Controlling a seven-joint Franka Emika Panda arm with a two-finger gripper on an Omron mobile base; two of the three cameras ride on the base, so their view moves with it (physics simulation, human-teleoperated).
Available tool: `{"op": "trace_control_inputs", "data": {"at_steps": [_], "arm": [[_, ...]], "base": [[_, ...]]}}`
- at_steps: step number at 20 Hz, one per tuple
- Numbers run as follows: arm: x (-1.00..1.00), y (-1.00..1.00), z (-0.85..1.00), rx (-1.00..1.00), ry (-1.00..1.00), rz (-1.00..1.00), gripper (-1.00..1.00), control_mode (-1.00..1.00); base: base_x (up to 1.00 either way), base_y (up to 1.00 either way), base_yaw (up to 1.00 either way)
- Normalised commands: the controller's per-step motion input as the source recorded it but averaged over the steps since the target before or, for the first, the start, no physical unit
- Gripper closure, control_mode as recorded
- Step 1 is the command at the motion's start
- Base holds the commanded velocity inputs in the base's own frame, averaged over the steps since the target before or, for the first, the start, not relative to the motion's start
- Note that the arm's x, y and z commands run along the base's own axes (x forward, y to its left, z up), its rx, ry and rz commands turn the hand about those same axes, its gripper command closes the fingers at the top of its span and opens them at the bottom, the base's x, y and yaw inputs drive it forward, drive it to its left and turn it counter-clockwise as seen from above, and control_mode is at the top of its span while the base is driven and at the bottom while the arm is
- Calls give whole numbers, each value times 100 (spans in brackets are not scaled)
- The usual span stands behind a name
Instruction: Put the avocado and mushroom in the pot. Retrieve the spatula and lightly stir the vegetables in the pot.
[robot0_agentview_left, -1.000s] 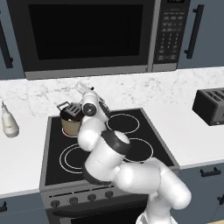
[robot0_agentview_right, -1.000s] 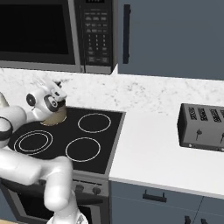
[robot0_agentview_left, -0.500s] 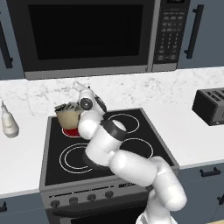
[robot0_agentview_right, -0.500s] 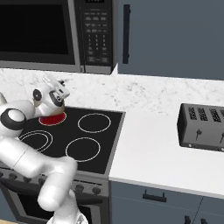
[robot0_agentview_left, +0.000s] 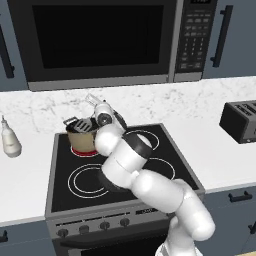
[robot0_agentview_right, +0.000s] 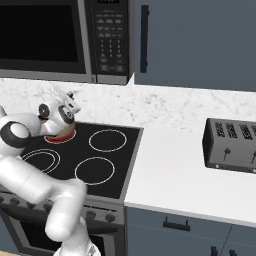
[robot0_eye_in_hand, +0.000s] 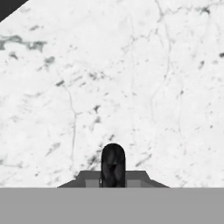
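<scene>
The tan pot (robot0_agentview_left: 81, 140) is lifted a little off the back-left burner, which glows red under it. The spatula (robot0_agentview_left: 85, 125) has its silvery slotted head over the pot's mouth. My gripper (robot0_agentview_left: 92, 102) hangs just right of and above the pot, tilted toward the marble backsplash, and is shut on the spatula's black handle (robot0_eye_in_hand: 113, 166). From the right side the gripper (robot0_agentview_right: 68, 98) sits above the red burner (robot0_agentview_right: 61, 138). The avocado and mushroom are hidden from view.
A dark toaster (robot0_agentview_left: 242, 121) (robot0_agentview_right: 232, 145) stands on the counter right of the stove. A white bottle (robot0_agentview_left: 10, 140) stands on the counter at left. The microwave (robot0_agentview_left: 95, 42) hangs above the black cooktop (robot0_agentview_left: 150, 175). My own arm crosses the front burners.
My elbow has swung up and back over the cooktop while the hand stayed by the pot. The red glow under the pot has come into sight.
</scene>
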Motion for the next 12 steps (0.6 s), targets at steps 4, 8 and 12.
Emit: {"op": "trace_control_inputs", "data": {"at_steps": [4,8,12], "arm": [[-38,1,44,0,3,0,100,-100],[-21,0,61,0,15,0,100,-100],[0,1,28,-3,29,0,100,-100]], "base": [[0,0,0],[0,0,0],[0,0,0]]}}
